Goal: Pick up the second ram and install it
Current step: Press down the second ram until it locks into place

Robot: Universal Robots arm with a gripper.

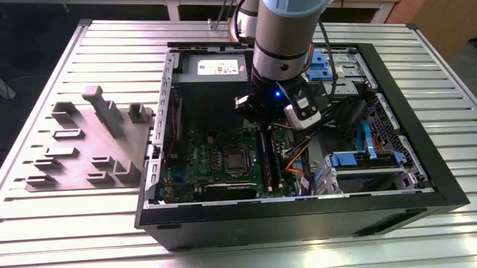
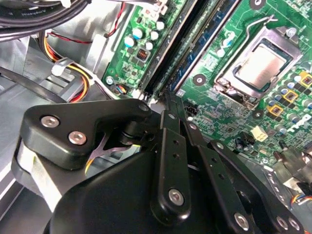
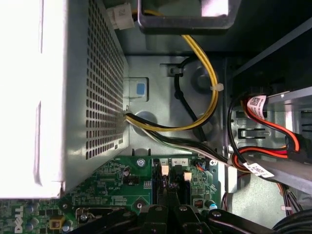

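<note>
My gripper is down inside the open computer case, over the far end of the black memory slots on the green motherboard. Its two black fingers lie pressed together, shut, and I see nothing between them. A dark blue-green strip, the ram, runs along the slots away from the fingertips; I cannot tell whether it is fully seated. In the first wrist view the gripper sits between the white slot latches. In the exterior view the gripper hangs above the slots.
The grey power-supply box stands close beside the arm, with yellow and black cables looping past. Red cables and blue drive latches lie toward the exterior view's right. The processor socket is near the slots. A grey fixture block rests outside.
</note>
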